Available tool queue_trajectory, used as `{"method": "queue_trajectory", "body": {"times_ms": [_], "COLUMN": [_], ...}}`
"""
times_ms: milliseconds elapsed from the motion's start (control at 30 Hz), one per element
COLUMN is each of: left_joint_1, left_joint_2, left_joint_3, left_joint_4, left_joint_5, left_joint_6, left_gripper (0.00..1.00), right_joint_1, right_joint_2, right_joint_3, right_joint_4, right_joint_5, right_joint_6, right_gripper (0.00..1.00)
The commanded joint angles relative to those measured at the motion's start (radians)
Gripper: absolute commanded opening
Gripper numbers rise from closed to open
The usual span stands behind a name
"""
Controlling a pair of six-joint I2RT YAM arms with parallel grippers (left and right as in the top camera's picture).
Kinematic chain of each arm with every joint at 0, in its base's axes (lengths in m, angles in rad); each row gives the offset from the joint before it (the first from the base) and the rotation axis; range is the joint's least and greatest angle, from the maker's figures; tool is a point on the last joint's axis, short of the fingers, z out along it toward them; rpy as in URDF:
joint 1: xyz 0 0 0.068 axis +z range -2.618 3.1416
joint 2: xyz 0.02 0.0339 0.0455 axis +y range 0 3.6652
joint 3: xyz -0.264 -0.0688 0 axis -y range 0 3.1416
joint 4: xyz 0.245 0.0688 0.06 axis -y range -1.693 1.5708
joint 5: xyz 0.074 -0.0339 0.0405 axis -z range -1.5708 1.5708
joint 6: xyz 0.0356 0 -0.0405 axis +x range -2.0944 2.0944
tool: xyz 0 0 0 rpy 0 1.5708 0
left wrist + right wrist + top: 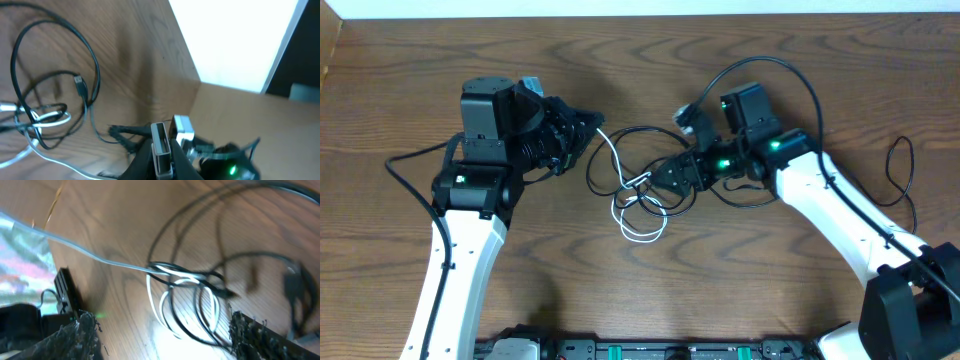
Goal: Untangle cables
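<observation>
At the middle of the table (420, 70), working the knot binding the white cable (115, 260) into the black cables (96, 75). Holding the right gripper (660, 178) spread open just beside that knot; closing on a single black strand only, never the bundle. Reading the left gripper (590, 128) as closed, meeting the white cable at its tip. Moving the right gripper in quickly, feeding slack, watching against loops cinching tighter.

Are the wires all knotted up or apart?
Knotted up. The white cable loops through the black cables in one clump.
</observation>
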Motion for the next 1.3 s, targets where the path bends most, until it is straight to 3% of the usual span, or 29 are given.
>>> {"method": "queue_trajectory", "body": {"times_ms": [0,300,500,800,1267], "left_joint_1": [0.003,0.003,0.003,0.003,0.041], "left_joint_2": [0.004,0.004,0.004,0.004,0.004], "left_joint_3": [0.021,0.021,0.021,0.021,0.021], "left_joint_4": [-0.001,0.0,0.051,0.123,0.123], "left_joint_5": [-0.015,0.116,0.291,0.364,0.383], "left_joint_6": [-0.142,-0.255,-0.323,-0.34,-0.339], "left_gripper": [0.08,0.08,0.08,0.08,0.08], "right_joint_1": [0.05,0.2,0.256,0.267,0.264], "right_joint_2": [0.008,0.008,0.009,0.009,0.009], "right_joint_3": [0.006,0.006,0.006,0.006,0.006], "right_joint_4": [0.04,0.138,0.198,0.312,0.429], "right_joint_5": [-0.021,0.27,0.418,0.453,0.452], "right_joint_6": [-0.074,-0.073,-0.073,-0.073,-0.056], "right_gripper": [0.85,0.91,0.88,0.76,0.75]}}
